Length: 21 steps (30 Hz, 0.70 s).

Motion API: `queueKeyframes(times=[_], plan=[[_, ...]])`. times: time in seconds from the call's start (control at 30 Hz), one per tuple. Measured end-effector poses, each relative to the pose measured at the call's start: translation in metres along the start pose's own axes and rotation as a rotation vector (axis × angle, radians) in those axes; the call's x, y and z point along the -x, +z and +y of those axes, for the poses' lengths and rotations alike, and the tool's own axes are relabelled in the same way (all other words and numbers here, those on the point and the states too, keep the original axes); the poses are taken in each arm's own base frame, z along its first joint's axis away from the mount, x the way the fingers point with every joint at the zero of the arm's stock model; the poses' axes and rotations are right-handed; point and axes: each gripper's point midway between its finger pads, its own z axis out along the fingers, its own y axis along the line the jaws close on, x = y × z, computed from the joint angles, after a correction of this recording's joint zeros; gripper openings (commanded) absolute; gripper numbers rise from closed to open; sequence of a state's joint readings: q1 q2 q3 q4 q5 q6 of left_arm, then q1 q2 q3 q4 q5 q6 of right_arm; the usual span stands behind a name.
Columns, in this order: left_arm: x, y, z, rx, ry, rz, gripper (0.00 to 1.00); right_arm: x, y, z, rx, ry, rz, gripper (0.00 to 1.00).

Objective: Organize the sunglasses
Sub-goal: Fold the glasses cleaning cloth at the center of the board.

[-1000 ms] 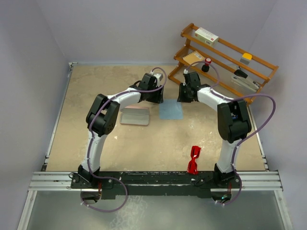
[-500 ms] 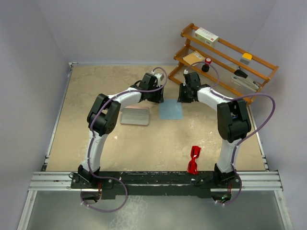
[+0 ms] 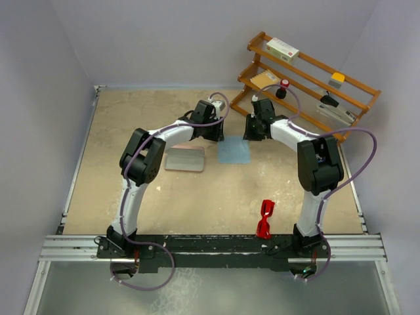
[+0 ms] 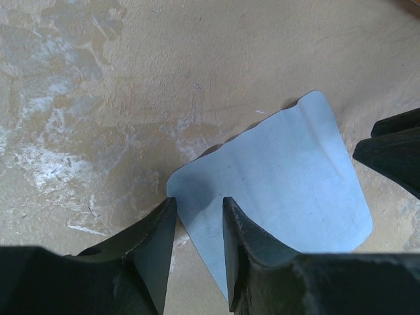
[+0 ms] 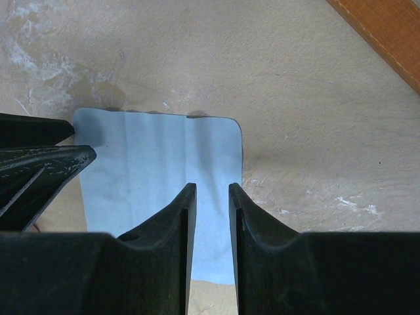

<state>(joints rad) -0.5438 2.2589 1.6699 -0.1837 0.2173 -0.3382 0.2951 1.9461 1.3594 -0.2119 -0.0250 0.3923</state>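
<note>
The red sunglasses [image 3: 264,218] lie on the table near the right arm's base, far from both grippers. A light blue cloth [image 3: 234,151] lies flat mid-table. My left gripper [image 3: 215,134] is low at the cloth's far left corner, and my right gripper [image 3: 252,133] is low at its far right corner. In the left wrist view the left gripper [image 4: 199,200] is open, with the cloth [image 4: 275,184] corner showing between its fingertips. In the right wrist view the right gripper [image 5: 212,187] is open over the cloth [image 5: 157,170] near its right edge.
A pale pink case [image 3: 186,159] lies open just left of the cloth. A wooden rack [image 3: 308,85] with small items stands at the back right, its edge [image 5: 380,33] close to the right gripper. Walls enclose the table at the back and left.
Almost nothing differs; both grippers stay at the cloth's far corners, and the left arm has shifted very slightly.
</note>
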Motion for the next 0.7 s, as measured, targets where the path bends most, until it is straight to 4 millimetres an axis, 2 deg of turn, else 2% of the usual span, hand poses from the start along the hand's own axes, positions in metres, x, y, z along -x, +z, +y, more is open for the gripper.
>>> queueKeyframes(times=[0.47,0.67,0.7], plan=[[-0.001,0.0019,-0.0016,-0.012,-0.002,0.002,0.22,-0.0059,0.0053,-0.0001,0.005,0.001,0.02,0.29],[-0.0014,0.0037,-0.0016,-0.015,-0.002,0.004,0.07,-0.0066,0.0057,0.0004,0.009,0.0,0.023,0.28],[-0.0017,0.0041,-0.0015,-0.015,-0.002,0.005,0.01,-0.0066,0.0057,0.0004,0.008,0.0,0.023,0.28]])
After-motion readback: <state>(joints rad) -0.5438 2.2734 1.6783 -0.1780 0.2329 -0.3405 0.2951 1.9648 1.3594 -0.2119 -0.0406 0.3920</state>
